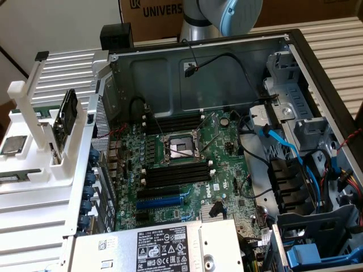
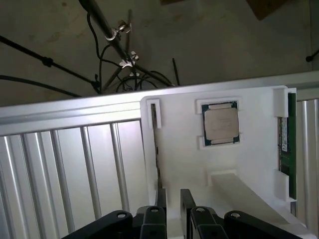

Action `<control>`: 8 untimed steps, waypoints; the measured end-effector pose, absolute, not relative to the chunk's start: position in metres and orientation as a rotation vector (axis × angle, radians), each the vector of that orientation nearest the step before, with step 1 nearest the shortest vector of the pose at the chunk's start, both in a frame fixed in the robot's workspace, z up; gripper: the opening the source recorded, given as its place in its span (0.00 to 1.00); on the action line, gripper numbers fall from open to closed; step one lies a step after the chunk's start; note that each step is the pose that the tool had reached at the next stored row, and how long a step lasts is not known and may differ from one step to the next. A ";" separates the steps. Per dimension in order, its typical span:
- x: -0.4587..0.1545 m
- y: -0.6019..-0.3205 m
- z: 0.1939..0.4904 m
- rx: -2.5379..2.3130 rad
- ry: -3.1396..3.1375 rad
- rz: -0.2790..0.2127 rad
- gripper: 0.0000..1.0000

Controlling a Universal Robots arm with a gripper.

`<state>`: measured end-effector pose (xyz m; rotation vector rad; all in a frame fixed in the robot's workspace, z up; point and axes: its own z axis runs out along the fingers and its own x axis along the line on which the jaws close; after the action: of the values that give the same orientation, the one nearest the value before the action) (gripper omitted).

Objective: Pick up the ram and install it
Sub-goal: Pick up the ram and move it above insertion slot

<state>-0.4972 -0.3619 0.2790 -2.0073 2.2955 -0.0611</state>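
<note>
Gripper [image 2: 173, 205] is held over the white holder [image 2: 179, 149] with its fingers spread apart and nothing caught between them, fwiw. The ram [image 2: 287, 149], a green stick with a pale label, is seen parked along one edge of that holder, just past the CPU chip [image 2: 220, 123] and well clear of the fingers. In the exterior view the PC case [image 1: 153, 73] is laid open, with black memory slots [image 1: 176, 173] beside the CPU socket [image 1: 180, 148].
</note>
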 end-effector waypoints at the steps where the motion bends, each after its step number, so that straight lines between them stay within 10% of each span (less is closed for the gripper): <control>1: -0.497 -0.362 0.277 -2.007 2.295 -0.061 0.26; 8: -0.497 -0.365 0.265 -2.006 2.295 -0.053 0.26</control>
<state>-0.4973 -0.3655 0.2653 -2.0063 2.2953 -0.0527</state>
